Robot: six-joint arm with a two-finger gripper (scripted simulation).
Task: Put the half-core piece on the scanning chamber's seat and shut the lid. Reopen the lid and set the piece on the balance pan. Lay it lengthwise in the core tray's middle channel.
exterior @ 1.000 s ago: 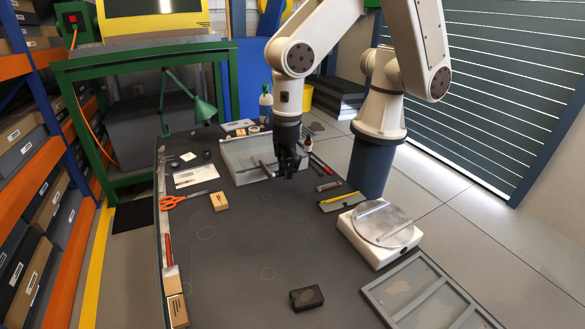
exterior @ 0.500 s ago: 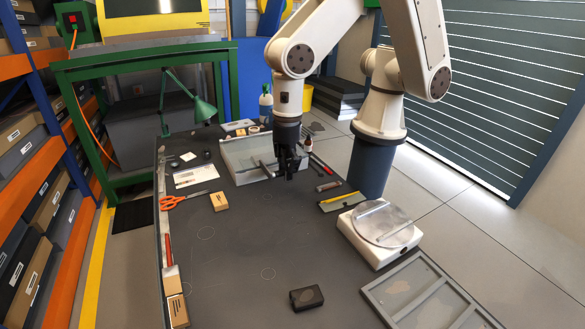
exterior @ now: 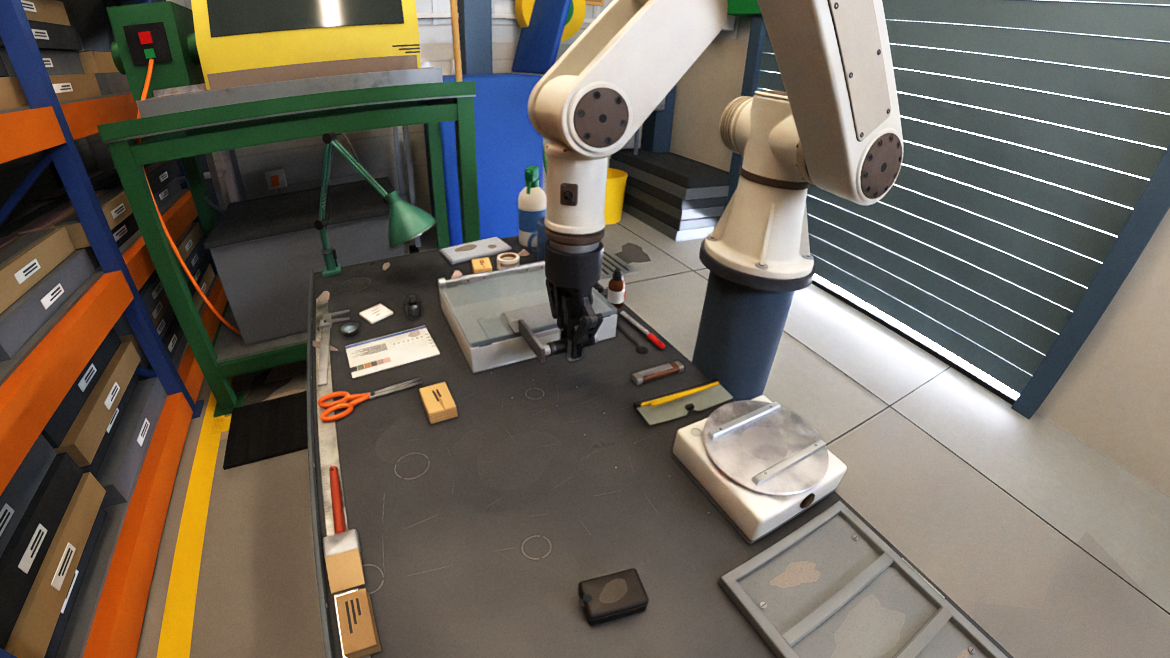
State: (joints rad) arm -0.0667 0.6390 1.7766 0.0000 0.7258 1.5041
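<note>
At the far middle of the dark bench stands the scanning chamber [exterior: 524, 315], a grey box with a clear lid lying flat and shut. A dark bar handle [exterior: 536, 341] runs along the lid's front edge. That handle sits inside my gripper [exterior: 575, 350], which is closed around its right end. The half-core piece is hidden from me. The balance [exterior: 759, 466], white with a round metal pan [exterior: 766, 446], stands at the bench's right edge. The grey core tray [exterior: 851, 591] with its channels lies at the near right corner.
A dropper bottle [exterior: 616, 288], a red pen [exterior: 646, 330] and a flat tool [exterior: 657, 373] lie just right of the chamber. Scissors [exterior: 360, 400] and a small cardboard box [exterior: 438, 403] lie to its left. A black pad [exterior: 613, 597] lies near the front.
</note>
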